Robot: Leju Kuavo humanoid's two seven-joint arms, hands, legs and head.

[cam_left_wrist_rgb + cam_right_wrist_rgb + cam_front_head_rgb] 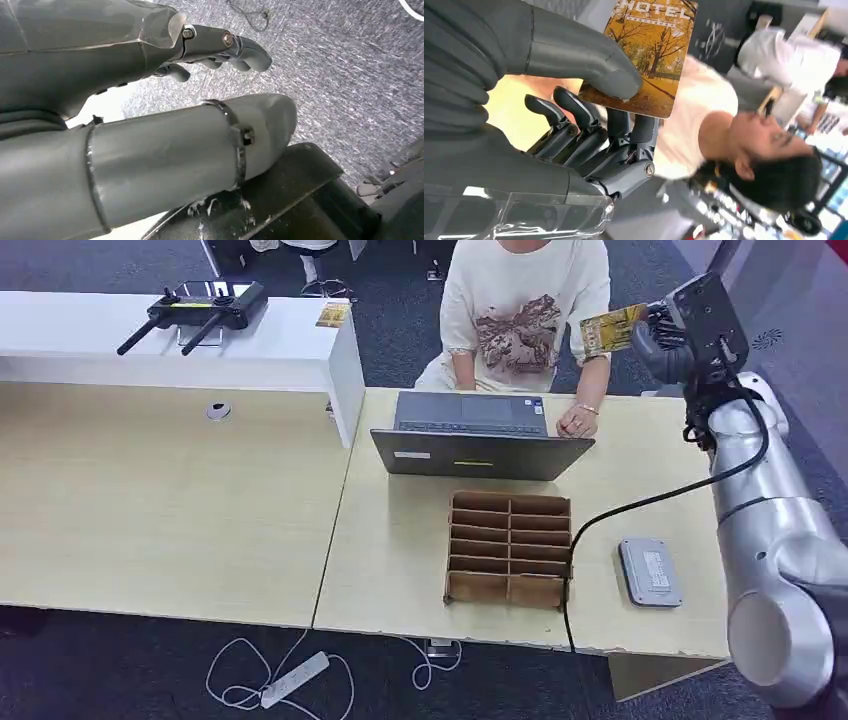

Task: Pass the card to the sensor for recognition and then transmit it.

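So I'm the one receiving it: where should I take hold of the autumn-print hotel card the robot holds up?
Pinch the free end of the yellow autumn-print hotel card, approaching from the side opposite the right hand. Its thumb and fingers clamp only one end; the rest sticks out clear.

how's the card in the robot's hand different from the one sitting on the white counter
The held card is up in the air, pinched by the right hand near the person; the counter card rests untouched on the white counter. The held card looks larger in the head view. Both show yellow-orange print.
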